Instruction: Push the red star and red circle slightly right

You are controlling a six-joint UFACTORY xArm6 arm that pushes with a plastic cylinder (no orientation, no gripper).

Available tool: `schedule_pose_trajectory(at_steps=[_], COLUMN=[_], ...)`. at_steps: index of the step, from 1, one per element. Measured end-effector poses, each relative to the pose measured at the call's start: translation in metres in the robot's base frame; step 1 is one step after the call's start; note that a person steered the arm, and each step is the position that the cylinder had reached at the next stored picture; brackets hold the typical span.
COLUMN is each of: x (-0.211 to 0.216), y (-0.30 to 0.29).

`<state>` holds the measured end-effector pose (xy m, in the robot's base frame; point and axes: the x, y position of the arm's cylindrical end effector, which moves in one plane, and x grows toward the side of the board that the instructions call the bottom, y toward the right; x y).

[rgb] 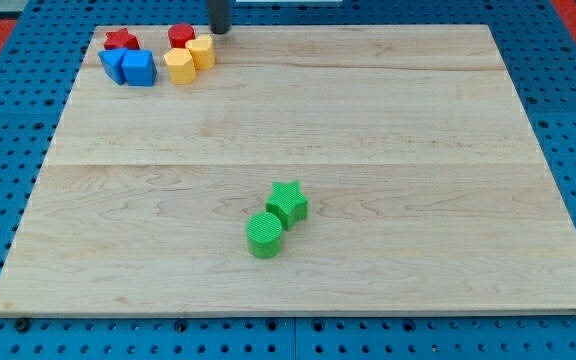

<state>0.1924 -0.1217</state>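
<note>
Blocks look light, rigid and free-sliding: the red star [120,39] and red circle [181,35] sit apart at the table's [388,120] top-left. My tip [220,30], just right of the circle, has no fingers; push each left face.

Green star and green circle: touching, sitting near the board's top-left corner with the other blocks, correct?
Not quite. The green star and green circle do touch, but the camera view shows them low on the board, near its centre, apart from the others.
</note>
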Motion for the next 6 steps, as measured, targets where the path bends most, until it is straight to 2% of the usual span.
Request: schedule_pose_trajectory(at_steps=[2,4,5,6], x=[0.001,0.048,0.047,0.047], y=[-0.182,-0.136,-0.117,-0.061])
